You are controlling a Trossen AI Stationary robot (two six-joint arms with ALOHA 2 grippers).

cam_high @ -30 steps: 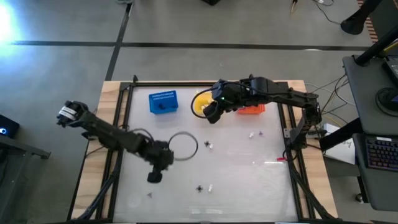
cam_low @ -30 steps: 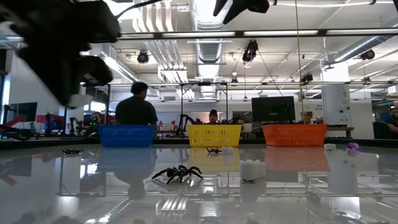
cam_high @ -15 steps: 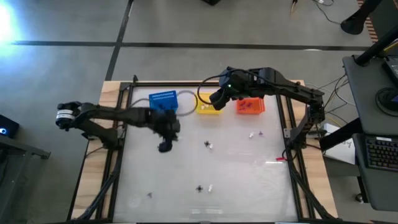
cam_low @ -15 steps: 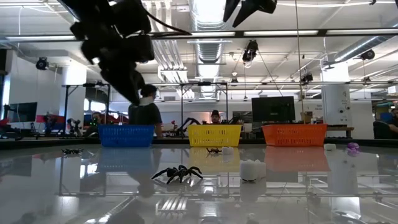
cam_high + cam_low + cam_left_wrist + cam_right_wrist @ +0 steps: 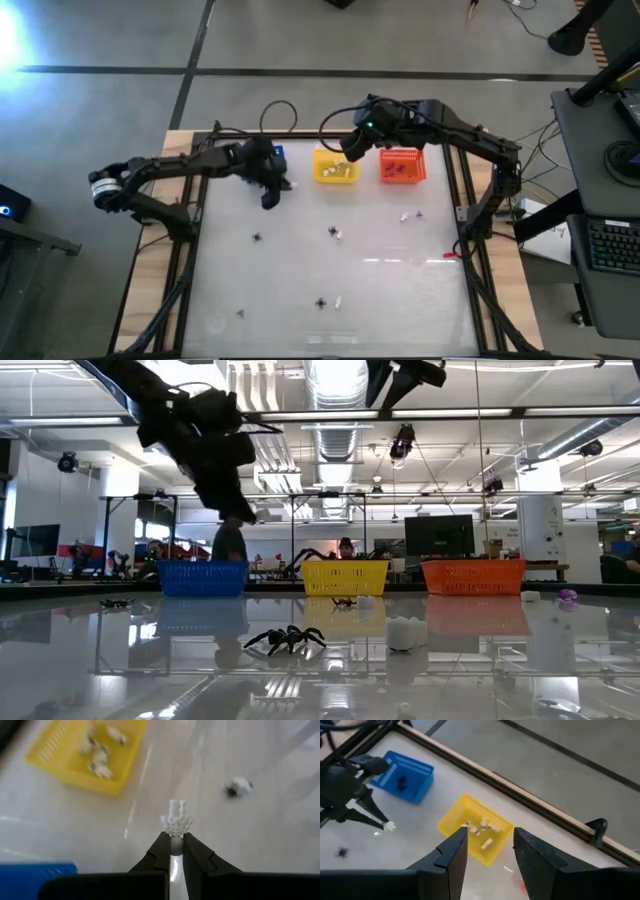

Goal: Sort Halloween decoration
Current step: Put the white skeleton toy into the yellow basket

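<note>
Room: a workshop with ceiling lights and monitors is showing beyond the glossy white bench [image 5: 380, 290], and a person [image 5: 229, 544] is standing behind the far edge.
Left end effector [image 5: 268, 198]: it is hovering just on the near side of the blue basket [image 5: 404, 781], jaws pinched tight on a small white skeleton piece [image 5: 176, 822] that is sticking out past the tips.
Blue basket: it is sitting at the far left of the row, holding one dark piece.
Yellow basket [image 5: 334, 168]: it is sitting in the middle of the row, already holding several whitish pieces, to the right of the carried piece.
Right end effector [image 5: 486, 851]: it is hanging above the yellow basket with its jaws standing partly open, holding nothing.
Orange basket [image 5: 402, 166]: it is sitting at the far right of the row with small dark bits inside.
Loose decorations: a black spider [image 5: 285, 639] and a whitish piece [image 5: 403, 631] are lying near the front, and a purple piece [image 5: 567, 598] is lying towards the far right.
Risk: the white piece is probably heading for the yellow basket, where the right arm is already waiting, so the two arms could be colliding there.
Risk: the pinch is catching only the piece's end, so a quick swing could be shaking it loose, or a release too soon could be dropping it into the blue basket.
</note>
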